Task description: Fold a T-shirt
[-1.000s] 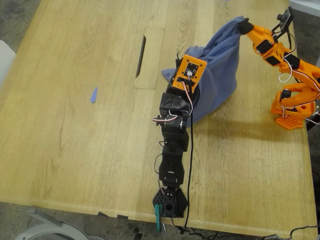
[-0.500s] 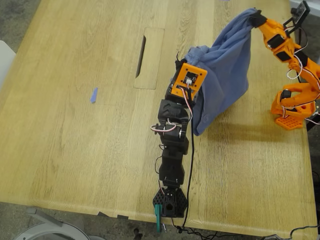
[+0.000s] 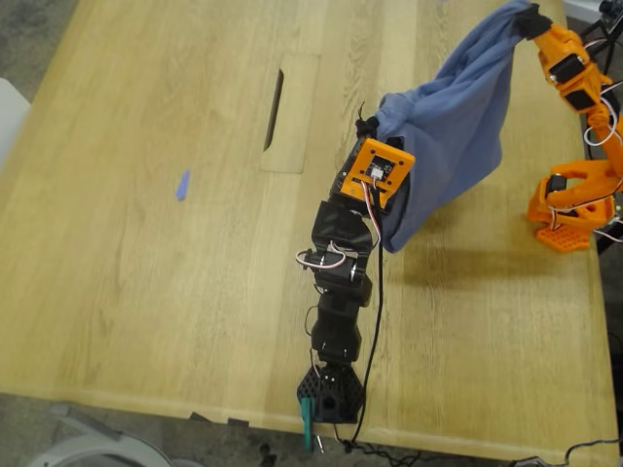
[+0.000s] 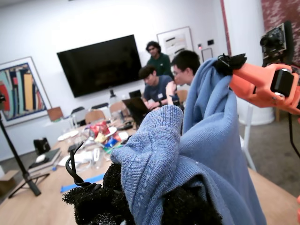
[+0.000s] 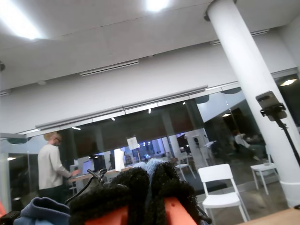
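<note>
- A small blue scrap (image 3: pixel 182 184) lies on the wooden table (image 3: pixel 146 292) at the exterior view's left, well apart from everything else.
- My first gripper (image 3: pixel 368 125), on the black arm, has its fingers pinched on one bunched edge of the T-shirt (image 3: pixel 453 136).
- The T-shirt hangs stretched between both grippers, lifted above the table, right of centre in the exterior view.
- My second gripper (image 3: pixel 529 21), on the orange arm at the exterior view's upper right, has its padded fingers (image 5: pixel 136 187) pressed together on the other edge.

Slate-blue T-shirt (image 3: pixel 458 136), plain on the visible side; pale wood-grain table (image 3: pixel 146 292); tiny blue scrap (image 3: pixel 182 184) (tape, seemingly).
</note>
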You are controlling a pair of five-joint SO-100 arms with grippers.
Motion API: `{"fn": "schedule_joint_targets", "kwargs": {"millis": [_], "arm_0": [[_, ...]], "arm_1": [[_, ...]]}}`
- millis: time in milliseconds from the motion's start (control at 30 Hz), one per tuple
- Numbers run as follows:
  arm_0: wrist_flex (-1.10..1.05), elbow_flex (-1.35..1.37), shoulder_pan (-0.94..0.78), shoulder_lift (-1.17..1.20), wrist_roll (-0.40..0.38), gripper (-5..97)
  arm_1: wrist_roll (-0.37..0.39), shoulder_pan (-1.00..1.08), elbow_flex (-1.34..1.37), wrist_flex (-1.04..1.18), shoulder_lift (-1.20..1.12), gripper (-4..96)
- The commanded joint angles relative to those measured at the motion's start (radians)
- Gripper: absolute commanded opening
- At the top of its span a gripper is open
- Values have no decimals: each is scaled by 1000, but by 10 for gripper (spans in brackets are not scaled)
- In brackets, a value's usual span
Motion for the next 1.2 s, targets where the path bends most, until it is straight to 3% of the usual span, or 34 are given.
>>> {"fn": "schedule_joint_targets", "kwargs": {"millis": [0, 933, 1167], "arm_0": [[-18, -40, 5, 153, 5, 0], [115, -38, 230, 225, 57, 0], [166, -38, 319, 232, 71, 0]], "arm_1": [[2, -12, -101, 35, 5, 1], [-117, -202, -416, 399, -29, 1], [-184, -314, -451, 468, -32, 1]]}}
